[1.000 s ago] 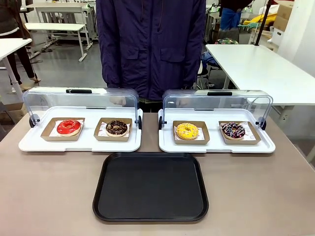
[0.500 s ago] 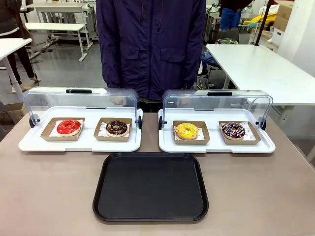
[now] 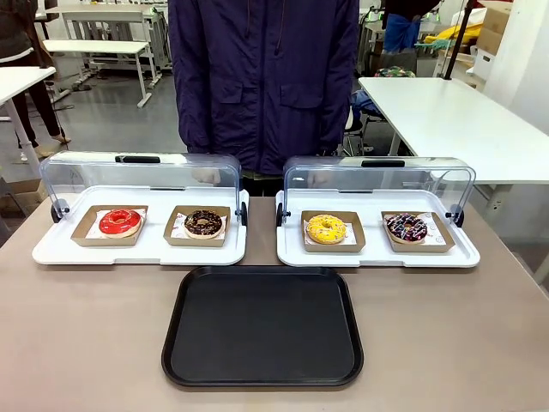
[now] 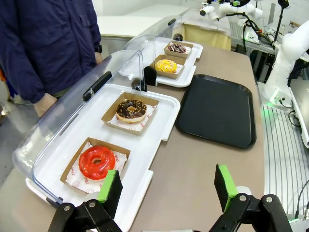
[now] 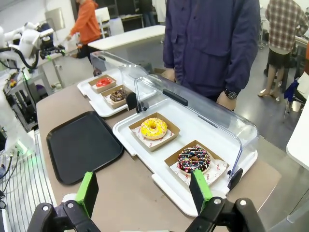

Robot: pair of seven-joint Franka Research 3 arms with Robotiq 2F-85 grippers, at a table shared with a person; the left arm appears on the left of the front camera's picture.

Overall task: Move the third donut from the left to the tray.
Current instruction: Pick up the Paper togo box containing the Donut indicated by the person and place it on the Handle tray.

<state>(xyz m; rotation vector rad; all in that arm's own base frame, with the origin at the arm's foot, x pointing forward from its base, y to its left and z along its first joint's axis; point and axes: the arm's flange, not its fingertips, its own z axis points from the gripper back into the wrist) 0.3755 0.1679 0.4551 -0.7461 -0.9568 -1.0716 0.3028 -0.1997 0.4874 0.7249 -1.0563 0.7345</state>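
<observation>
Sitting in its brown cardboard holder (image 3: 355, 241), the yellow donut (image 3: 326, 228) is on the right-hand white display tray (image 3: 377, 256), with the clear lid (image 3: 377, 176) tipped up behind it. So it's the third donut from the left and it's not on the black tray (image 3: 262, 330). From the middle of that black tray, the yellow one is at roughly 1 o'clock. At its 3 o'clock, on the same white tray, is a chocolate donut with coloured sprinkles (image 3: 405, 227). Over at 9 o'clock is the second display tray (image 3: 137, 254), holding a chocolate donut (image 3: 203, 223) with small yellow bits and a red one (image 3: 119, 221) further out. A person in a dark blue jacket (image 3: 262, 77) stands at the table's 12 o'clock, right behind both lids.

Claws: in its own wrist view the left gripper (image 4: 167, 176) has its green pads spread wide with nothing between them, hanging above the red donut's end of the table. The right gripper (image 5: 144, 187) is also wide open and holding nothing, above the table edge near the sprinkled chocolate donut.
</observation>
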